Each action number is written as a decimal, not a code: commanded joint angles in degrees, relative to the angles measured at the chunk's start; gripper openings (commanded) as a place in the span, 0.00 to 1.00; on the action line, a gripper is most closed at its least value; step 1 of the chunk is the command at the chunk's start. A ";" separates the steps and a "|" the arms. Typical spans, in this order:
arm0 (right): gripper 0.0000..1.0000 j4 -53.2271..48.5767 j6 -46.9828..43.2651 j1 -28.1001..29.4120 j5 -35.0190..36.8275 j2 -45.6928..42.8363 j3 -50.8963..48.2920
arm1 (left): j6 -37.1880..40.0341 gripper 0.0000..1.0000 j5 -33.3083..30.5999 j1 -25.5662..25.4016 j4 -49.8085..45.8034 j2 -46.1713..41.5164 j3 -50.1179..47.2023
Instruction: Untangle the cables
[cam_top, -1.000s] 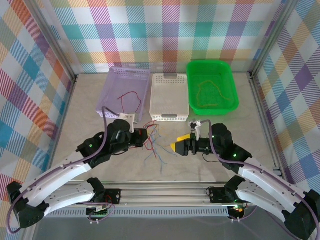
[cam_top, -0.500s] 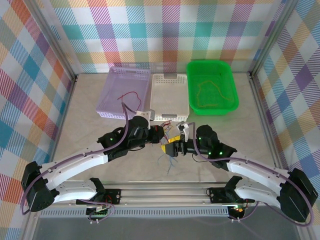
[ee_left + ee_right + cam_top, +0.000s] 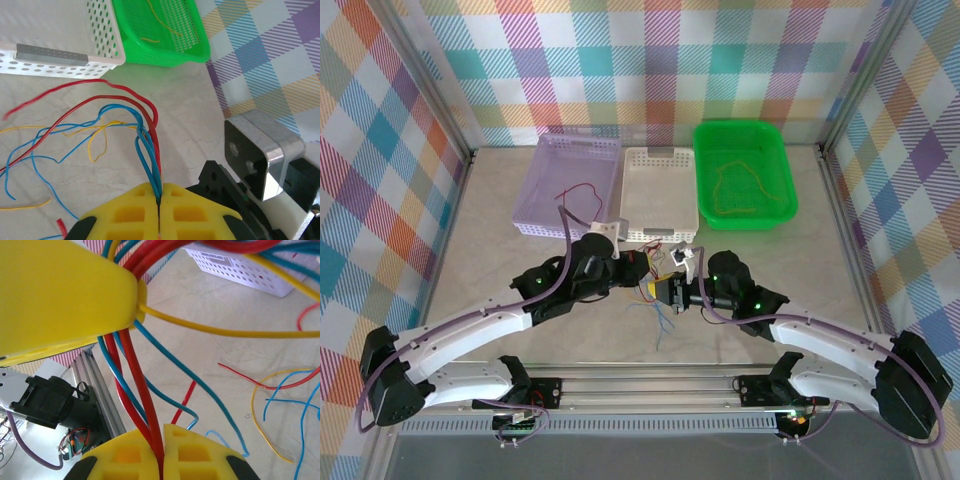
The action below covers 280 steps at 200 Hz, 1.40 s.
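Both arms had swung inward since a second before, when they stood apart on either side of the loose wires. Now my left pincer (image 3: 636,272) and my right pincer (image 3: 658,291) met almost tip to tip. My left pincer was clenched on the cables (image 3: 148,150), with blue and red strands pinched in the seam between its yellow fingers (image 3: 137,196). My right pincer was clenched as well, red strands caught between its own tips, while blue and yellow ones fanned out just beyond them. Loose ends trailed on the tabletop (image 3: 490,220) beneath both pincers. Ahead of the pincers stood a white basket (image 3: 660,215). To its left a purple basket (image 3: 545,180) held one red wire (image 3: 582,190), and to its right a green basket (image 3: 775,150) held a yellow-orange wire (image 3: 740,187).
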 commanded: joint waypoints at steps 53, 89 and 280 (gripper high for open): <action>0.00 -3.46 -0.19 -0.48 -2.74 -4.77 2.06 | -0.71 0.65 -1.85 -0.34 -1.88 -12.92 -6.45; 0.00 -2.86 4.40 -3.07 -8.97 -7.65 3.51 | -4.48 0.67 -0.39 -0.34 1.30 -19.24 -15.36; 0.00 7.56 13.58 -10.11 -43.74 -3.06 8.80 | -9.62 0.70 -2.91 -0.39 11.56 -37.51 -34.88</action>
